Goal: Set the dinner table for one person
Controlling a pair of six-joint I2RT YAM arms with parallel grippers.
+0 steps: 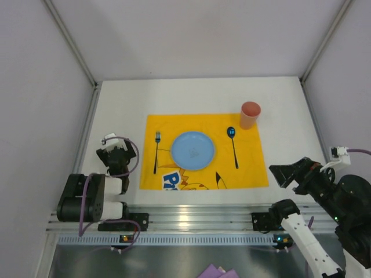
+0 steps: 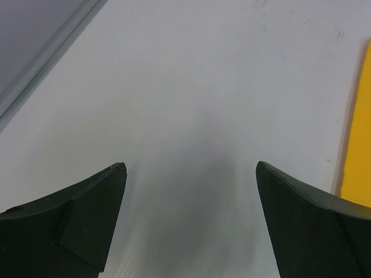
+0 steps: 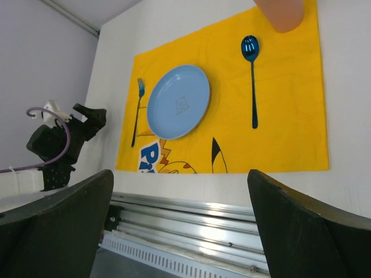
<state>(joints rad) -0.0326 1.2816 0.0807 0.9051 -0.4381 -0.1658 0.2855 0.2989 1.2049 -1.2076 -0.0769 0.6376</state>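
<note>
Meanwhile, dinner table (image 1: 203, 92) lies at 12 o'clock from both arms, left gripper (image 2: 191, 168) and right gripper (image 3: 179, 172) gaping, empty
On its yellow cloth (image 1: 249, 165): blue plate (image 1: 193, 150), fork (image 1: 156, 152) at 9 o'clock, spoon (image 1: 233, 147) at 3, cup (image 1: 250, 114) at 2

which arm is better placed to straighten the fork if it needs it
Probably left. The fork lies on the yellow cloth left of the plate, near the open, empty left pincer just off that edge. The right pincer sits past the opposite corner, with plate and spoon between.
</note>
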